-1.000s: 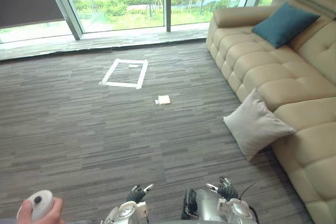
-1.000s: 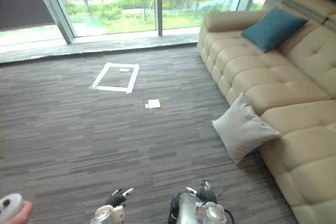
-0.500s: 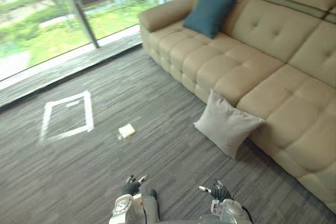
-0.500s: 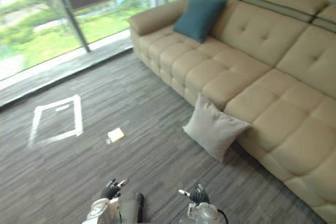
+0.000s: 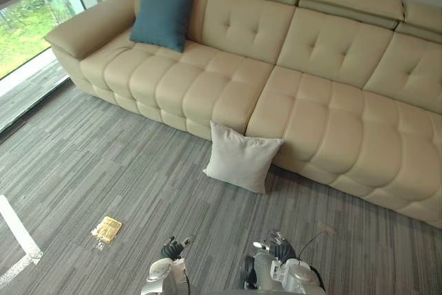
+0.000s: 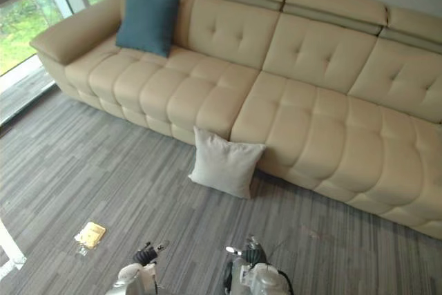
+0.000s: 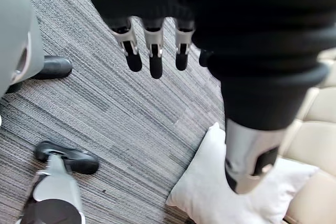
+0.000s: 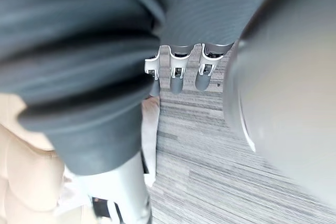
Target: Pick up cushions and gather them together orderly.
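Your left hand (image 7: 154,56) and right hand (image 8: 177,72) hang low before you, fingers straight and relaxed, holding nothing. Ahead, the light grey square cushion (image 5: 242,157) stands on the grey striped carpet (image 5: 103,157), leaning against the beige tufted leather sofa (image 5: 324,129). The teal square cushion (image 5: 163,6) rests on its far left seat.

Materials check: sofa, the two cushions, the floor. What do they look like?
The sofa looks like beige leather or faux leather: smooth, soft sheen, tufted pads. The grey cushion against its front seems matte woven fabric; the teal cushion matte cloth too, weave unreadable. The floor is grey striped low-pile carpet.
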